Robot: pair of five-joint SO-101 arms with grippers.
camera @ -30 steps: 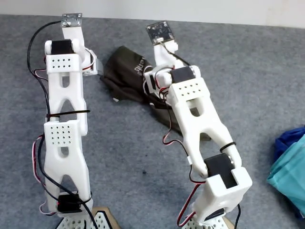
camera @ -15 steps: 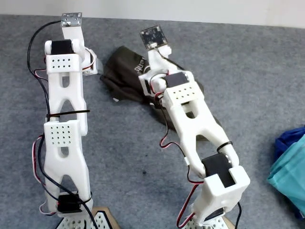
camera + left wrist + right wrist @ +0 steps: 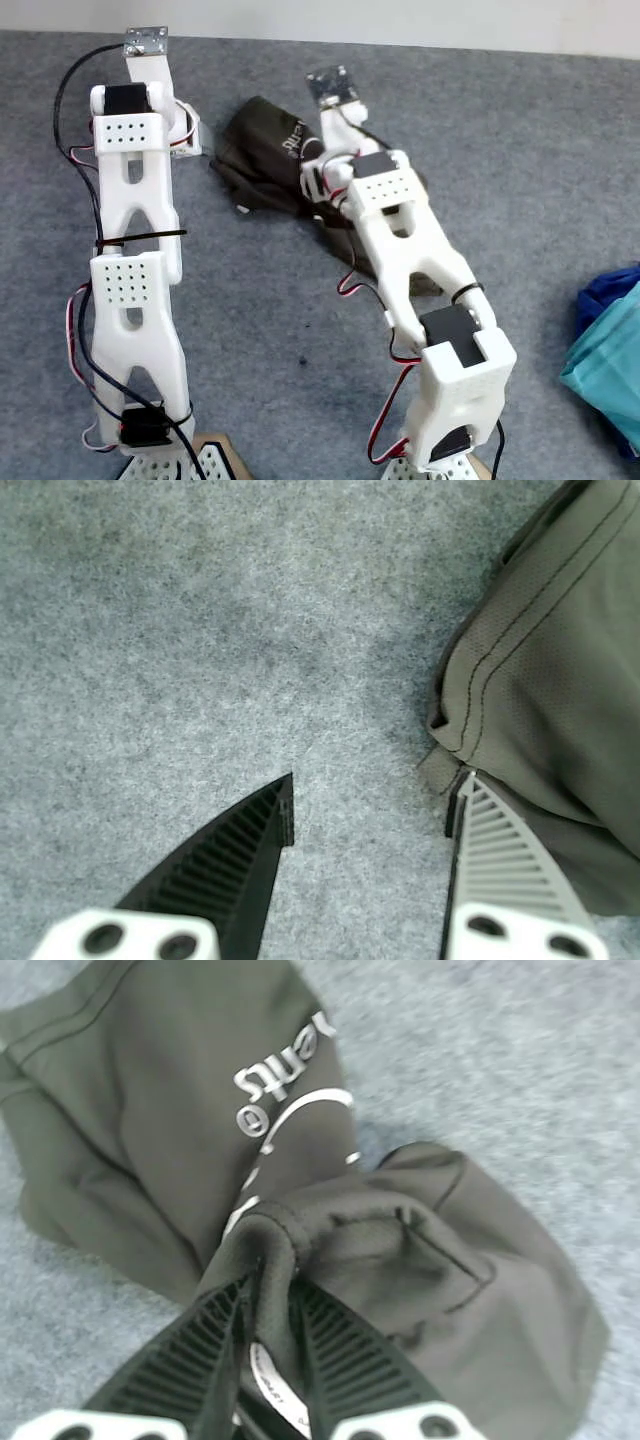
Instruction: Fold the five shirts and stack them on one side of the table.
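dark shirt (image 3: 130, 1110) crumpled | right hand (image 3: 272, 1285) grasping its fold | left hand (image 3: 375, 785) released beside it

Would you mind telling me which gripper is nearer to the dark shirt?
Right. The right gripper pinches a fold of the dark shirt; the left gripper hangs open beside its edge.

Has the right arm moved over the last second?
Yes: in the high view the right arm has swung slightly left, away from the blue cloth.
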